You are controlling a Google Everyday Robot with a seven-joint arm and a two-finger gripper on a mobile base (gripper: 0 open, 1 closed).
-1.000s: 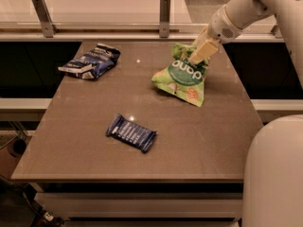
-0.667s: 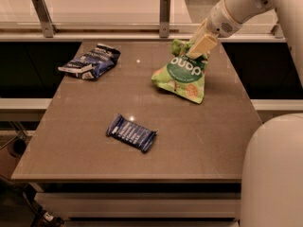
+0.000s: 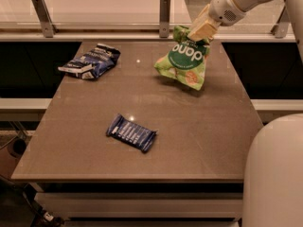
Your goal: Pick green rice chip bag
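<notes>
Finding: my gripper (image 3: 201, 30) is over the far right part of the brown bench top (image 3: 213, 141), close to the far edge. Its pale fingers are clenched on the upper seam of the light green glossy rice chip bag (image 3: 185, 60).

Position of item: the bag hangs below my grasp with its dark green round logo facing the camera. Its lower corner sits low over the bench with a shadow under it. That corner has fully left the surface.

Other items: a dark blue and white crumpled snack bag (image 3: 91, 61) lies near the far left corner. A small dark blue rectangular bar wrapper (image 3: 131, 133) lies near the middle, towards the near edge. Both are well apart from the green bag.

Assessment: the grasp appears made and the step in hand is the lift.

Recommendation: keep the clamp firm on the seam, since glossy film may slip. Raise straight up and slowly so the hanging bag does not swing. Keep the lower corner off the bench when moving sideways.
</notes>
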